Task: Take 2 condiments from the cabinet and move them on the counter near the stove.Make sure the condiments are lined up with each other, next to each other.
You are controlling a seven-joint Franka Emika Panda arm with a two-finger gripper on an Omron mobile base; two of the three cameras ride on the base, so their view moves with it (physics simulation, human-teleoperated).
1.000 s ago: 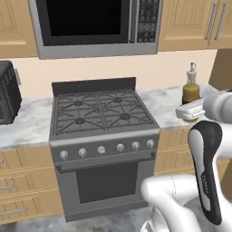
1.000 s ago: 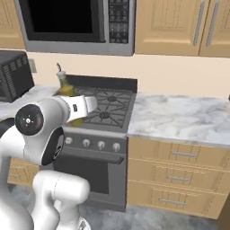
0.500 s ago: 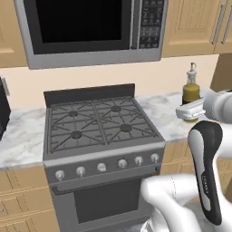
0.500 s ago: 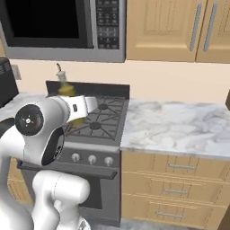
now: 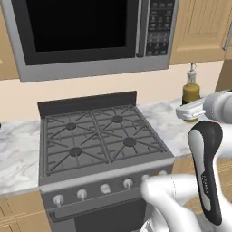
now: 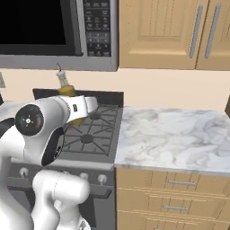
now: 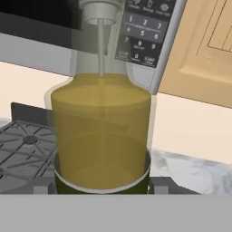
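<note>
The olive-green condiment bottle [image 7: 102,131] sits upright between my jaws [image 7: 100,186], close before my hand camera, its clear body showing the yellowish oil inside, a dark green band round its base and a grey pourer top above. My two dark tips stand to either side of that base band, closed in against it, so I have hold of the bottle low down. From the left base camera the same bottle [image 5: 190,90] is up in the air above the marble bench [image 5: 158,115] to the right of the stove [image 5: 102,136], with my white hand just below it. From the right base camera the bottle [image 6: 67,90] shows against the stove's raised back panel, to the left of the right-hand burners, above my forearm.

The stove's [image 6: 90,134] black grates lie below and to the left of the bottle. The microwave [image 5: 86,31] hangs above the stove, and its keypad shows right behind the bottle's neck in my hand camera. The bench [image 6: 175,139] runs on to the right of the stove, over light-wood drawers [image 6: 173,184], with panelled door cabinets [image 6: 170,31] above it.
</note>
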